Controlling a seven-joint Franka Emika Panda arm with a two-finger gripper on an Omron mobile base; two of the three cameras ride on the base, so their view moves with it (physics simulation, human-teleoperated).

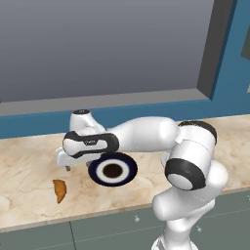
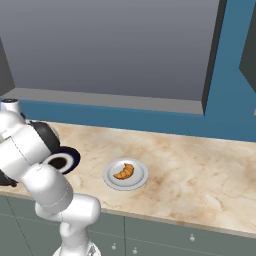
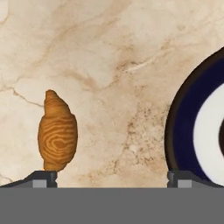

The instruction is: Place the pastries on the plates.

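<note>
One golden croissant lies on the marble counter near its front edge; in the hand view this croissant sits just above my left fingertip. The navy plate with its white ring stands to the croissant's right, with nothing on it, and its rim fills the right side of the hand view. My gripper hovers over the counter between the two, open, with nothing between its fingers. The second croissant rests on the pale grey plate. The navy plate is partly hidden behind my arm.
The marble counter runs to the right, with a blue wall strip and a grey window ledge behind it. The counter's front edge lies close to the loose croissant. Grey cabinet fronts sit below.
</note>
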